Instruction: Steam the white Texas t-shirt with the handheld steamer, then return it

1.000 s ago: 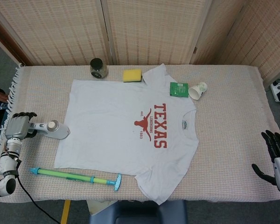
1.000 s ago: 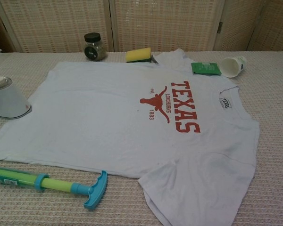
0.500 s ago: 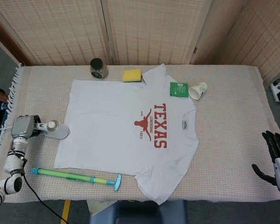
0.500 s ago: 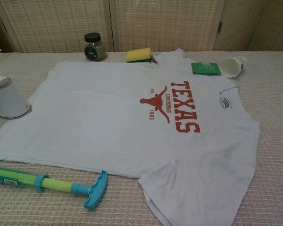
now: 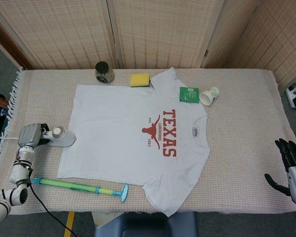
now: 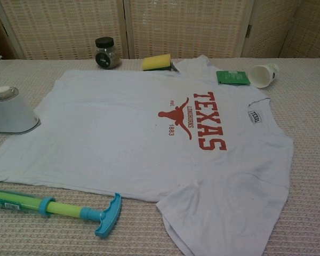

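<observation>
The white Texas t-shirt (image 5: 123, 128) (image 6: 112, 133) lies flat in the middle of the table, its red print facing up. The white handheld steamer (image 5: 59, 138) (image 6: 9, 112) stands on the cloth at the shirt's left edge, its base touching the bottom hem. My left hand (image 5: 29, 134) grips the steamer's handle from the left; the chest view does not show this hand. My right hand (image 5: 291, 165) hangs off the table's right edge, fingers apart and holding nothing.
A dark-lidded jar (image 5: 104, 71) (image 6: 106, 52), a yellow sponge (image 5: 139, 79) (image 6: 156, 62), a green packet (image 5: 189, 94) (image 6: 232, 77) and a tipped paper cup (image 5: 209, 95) (image 6: 264, 74) line the far side. A green-blue pump toy (image 5: 79, 186) (image 6: 53, 207) lies near the front-left edge.
My left hand has closed around the steamer's handle and pushed it right, up to the shirt's edge. The steamer still stands upright. The right hand has barely moved.
</observation>
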{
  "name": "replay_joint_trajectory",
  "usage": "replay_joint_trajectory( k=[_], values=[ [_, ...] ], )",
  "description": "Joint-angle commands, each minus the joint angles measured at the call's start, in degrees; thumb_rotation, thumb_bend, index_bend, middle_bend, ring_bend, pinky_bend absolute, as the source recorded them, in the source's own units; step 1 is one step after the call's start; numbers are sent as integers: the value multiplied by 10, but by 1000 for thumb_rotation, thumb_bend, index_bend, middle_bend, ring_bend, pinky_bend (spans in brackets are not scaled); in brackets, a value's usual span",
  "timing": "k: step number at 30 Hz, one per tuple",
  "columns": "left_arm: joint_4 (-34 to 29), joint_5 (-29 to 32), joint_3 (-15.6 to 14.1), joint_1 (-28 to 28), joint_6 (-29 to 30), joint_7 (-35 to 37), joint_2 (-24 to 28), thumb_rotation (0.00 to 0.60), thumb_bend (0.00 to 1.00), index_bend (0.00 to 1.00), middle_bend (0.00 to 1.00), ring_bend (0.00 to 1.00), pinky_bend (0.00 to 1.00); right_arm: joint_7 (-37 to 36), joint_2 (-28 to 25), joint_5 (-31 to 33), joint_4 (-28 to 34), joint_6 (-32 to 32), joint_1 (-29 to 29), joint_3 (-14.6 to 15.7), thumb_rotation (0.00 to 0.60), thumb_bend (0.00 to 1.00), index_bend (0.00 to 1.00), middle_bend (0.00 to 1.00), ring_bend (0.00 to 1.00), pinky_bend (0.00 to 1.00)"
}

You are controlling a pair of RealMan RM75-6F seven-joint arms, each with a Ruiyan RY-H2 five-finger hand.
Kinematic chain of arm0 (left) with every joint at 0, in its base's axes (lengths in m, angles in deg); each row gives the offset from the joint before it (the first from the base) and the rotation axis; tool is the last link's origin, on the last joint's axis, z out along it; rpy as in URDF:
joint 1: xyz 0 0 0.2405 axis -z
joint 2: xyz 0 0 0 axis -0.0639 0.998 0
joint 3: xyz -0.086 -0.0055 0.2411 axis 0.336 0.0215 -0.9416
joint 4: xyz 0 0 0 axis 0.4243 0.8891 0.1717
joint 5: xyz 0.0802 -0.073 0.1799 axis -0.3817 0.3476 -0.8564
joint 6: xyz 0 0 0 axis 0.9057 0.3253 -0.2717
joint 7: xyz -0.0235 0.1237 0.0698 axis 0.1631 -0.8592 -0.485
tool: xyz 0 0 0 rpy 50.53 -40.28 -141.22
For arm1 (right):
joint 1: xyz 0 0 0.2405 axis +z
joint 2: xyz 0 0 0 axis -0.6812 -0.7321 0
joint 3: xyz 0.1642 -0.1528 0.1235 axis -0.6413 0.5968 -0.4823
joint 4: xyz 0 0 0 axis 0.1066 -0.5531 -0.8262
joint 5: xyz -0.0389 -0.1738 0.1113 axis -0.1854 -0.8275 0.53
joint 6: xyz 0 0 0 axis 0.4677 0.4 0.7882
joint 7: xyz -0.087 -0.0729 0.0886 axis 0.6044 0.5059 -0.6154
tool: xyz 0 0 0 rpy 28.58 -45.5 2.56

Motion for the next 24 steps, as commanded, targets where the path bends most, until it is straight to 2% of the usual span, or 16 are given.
replay_joint_trajectory(
  k=[1, 9, 14, 18, 24],
  values=[
    [-1, -17, -2, 0, -6, 54, 0, 600, 605, 850, 991, 829, 762, 2, 1, 0, 3, -2, 2, 0, 600, 185, 0, 72, 47, 172],
    [10, -54, 5, -4, 58, 176, -9, 600, 677, 918, 1000, 899, 828, 11, 3, -2, 10, -10, 6, 0, 600, 186, 0, 72, 47, 173],
    [-18, -77, 8, 2, 94, 226, 5, 600, 686, 928, 1000, 912, 834, 16, 4, -3, 13, -14, 9, 0, 600, 185, 0, 72, 48, 173],
    [-83, -105, 4, 9, 130, 218, 29, 600, 685, 929, 1000, 911, 834, 14, 6, -6, 10, -18, 12, 2, 600, 186, 0, 72, 48, 173],
    [-214, -139, -8, 26, 153, 131, 56, 600, 679, 928, 1000, 911, 834, 5, 6, -11, 1, -26, 17, 3, 600, 185, 0, 73, 48, 173]
  ],
)
